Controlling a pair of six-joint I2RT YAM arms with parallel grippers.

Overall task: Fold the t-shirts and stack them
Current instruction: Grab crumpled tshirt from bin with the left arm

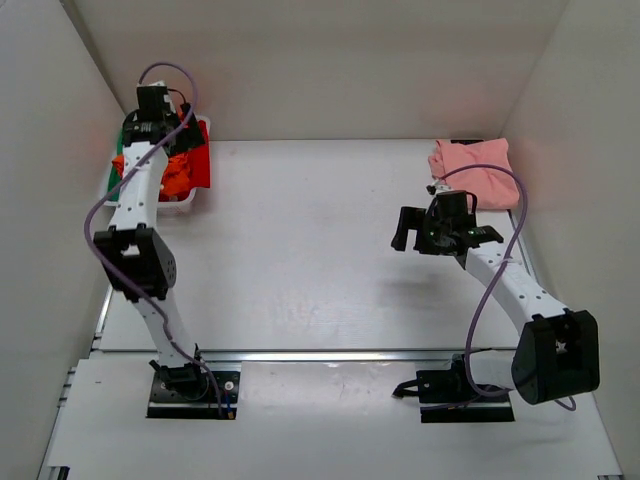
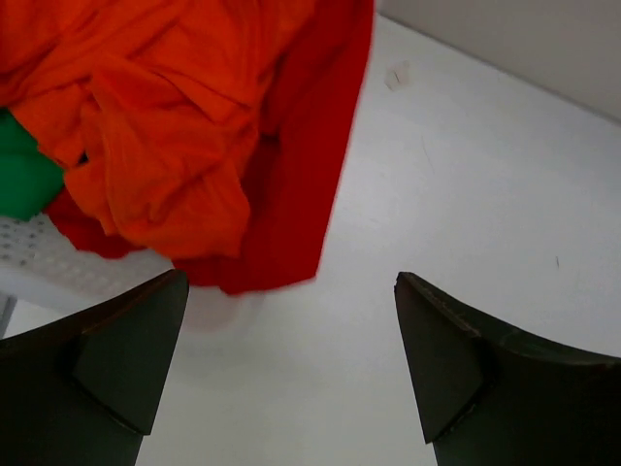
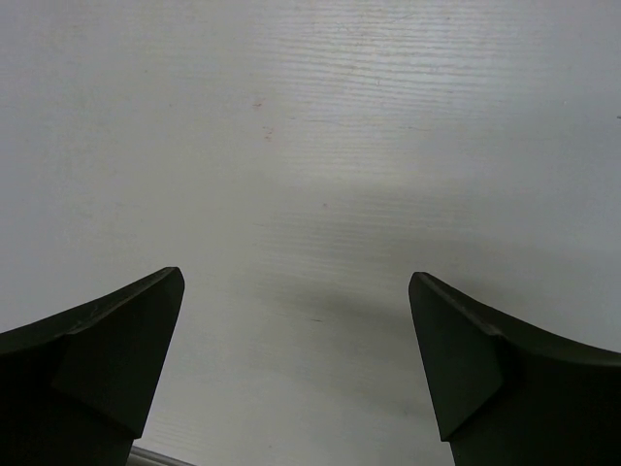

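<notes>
Three of the four shirts lie bundled in the white basket [image 2: 39,257] at the far left corner of the table [image 1: 310,250], and the left gripper [image 2: 289,286] hangs right over that corner with its jaws spread wide and nothing between them. In the left wrist view the orange t-shirt [image 2: 155,116] sits ahead and to the left of the gap between the fingers. It is a crumpled mound of soft, deep folds with no clear long axis. The red t-shirt [image 2: 310,146] spills past it over the basket's rim as a smooth strip running away from the gripper, its lower hem lying just ahead of the jaws against the table. Only a small patch of the green t-shirt [image 2: 24,175] shows, tucked under the orange one at the left edge above the basket's perforated plastic wall. The left arm is plainly the nearer one to this heap, so the first pick probably falls to it, and the red hem looks the easiest edge to reach. The pink t-shirt [image 1: 472,165] rests as a flat, roughly squared bundle at the far right corner. The right gripper [image 3: 296,286] hovers near it over bare matte table, jaws likewise wide apart and holding nothing.
</notes>
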